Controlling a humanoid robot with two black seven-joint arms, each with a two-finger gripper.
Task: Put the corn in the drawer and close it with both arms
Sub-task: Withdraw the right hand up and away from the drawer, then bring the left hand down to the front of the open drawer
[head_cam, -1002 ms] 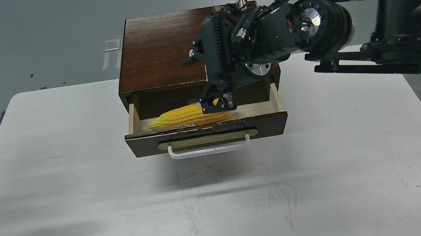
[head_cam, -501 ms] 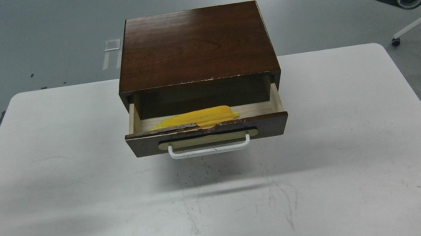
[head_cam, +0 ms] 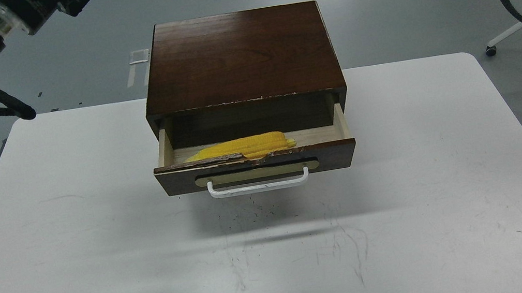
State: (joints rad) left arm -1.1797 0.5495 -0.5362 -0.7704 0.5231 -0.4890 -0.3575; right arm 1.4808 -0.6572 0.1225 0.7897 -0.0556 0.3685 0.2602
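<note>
One view only, from the head, high and tilted forward and down: the white table (head_cam: 103,276) fills the lower frame, the drawer (head_cam: 256,165) sits centre (front facing the camera), grey floor (head_cam: 401,4) beyond.

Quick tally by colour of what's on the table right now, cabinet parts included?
Yellow: 1, the corn lying in the open drawer.
Dark brown: 2, the drawer front and the cabinet.
White: 1, the bar handle.
Beige: 1, the oval plate.
Total: 5.
</note>
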